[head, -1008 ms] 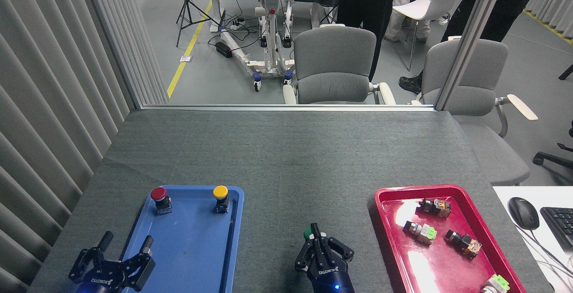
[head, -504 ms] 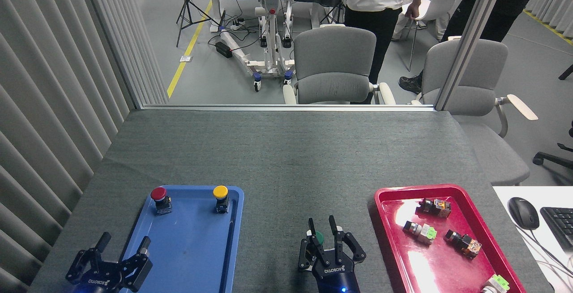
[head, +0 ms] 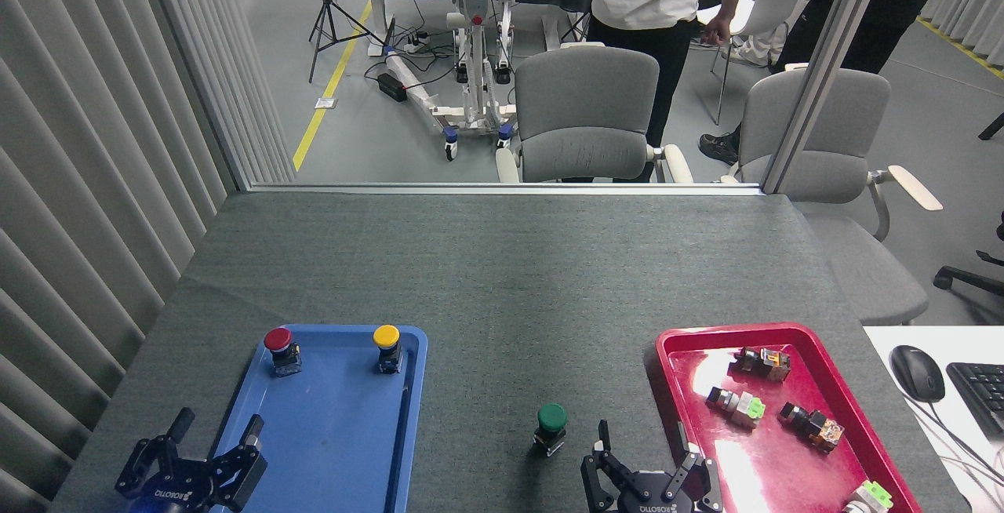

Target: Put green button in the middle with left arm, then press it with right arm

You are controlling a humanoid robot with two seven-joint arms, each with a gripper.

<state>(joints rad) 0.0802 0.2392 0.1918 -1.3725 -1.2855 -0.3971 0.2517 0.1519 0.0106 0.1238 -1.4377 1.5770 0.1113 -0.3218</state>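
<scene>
The green button point(head: 551, 427) stands upright on the bare dark grey felt of the middle point(head: 502, 301), between the two trays and near the table's front edge. Nothing touches it. My right gripper point(head: 645, 439) is open just right of the button and closer to me, its fingers spread wide and empty. At the bottom left my left gripper point(head: 217, 426) is open too, over the near left corner of the blue tray point(head: 333, 450), holding nothing.
A red-capped button point(head: 280, 350) and a yellow-capped button point(head: 387, 347) stand at the blue tray's far end. The red tray point(head: 681, 372) at right holds several small switches. Grey chairs and people stand beyond the table's far edge. A mouse point(head: 916, 372) lies at far right.
My right gripper went from shut over the green button to open, and has drawn back toward me and to the right, leaving the button uncovered. The left gripper barely moved.
</scene>
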